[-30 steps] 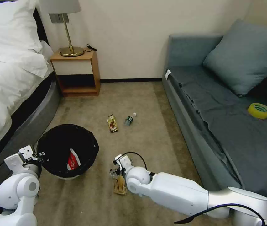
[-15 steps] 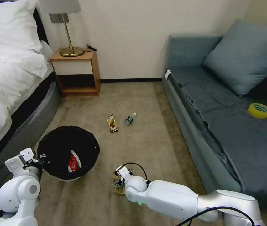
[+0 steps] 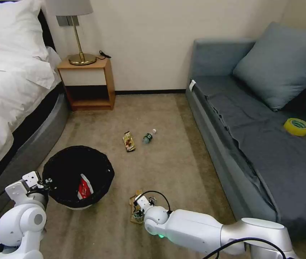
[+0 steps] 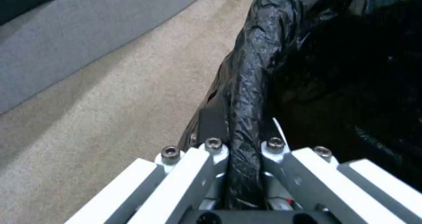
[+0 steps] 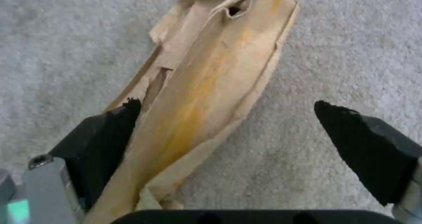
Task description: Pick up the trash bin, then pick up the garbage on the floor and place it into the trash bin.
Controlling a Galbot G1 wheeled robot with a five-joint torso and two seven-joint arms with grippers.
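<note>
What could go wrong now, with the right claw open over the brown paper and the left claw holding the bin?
1. The brown paper lies flat on the carpet, off-centre between the right claw fingers; they may close on carpet or only nip an edge.
2. The left claw pinches only the bag-covered rim of the bin; the bin may tilt or slip.

Soft, even indoor light, faint shadows on the carpet (image 3: 167, 158); both wrist views look slightly blurred.
</note>
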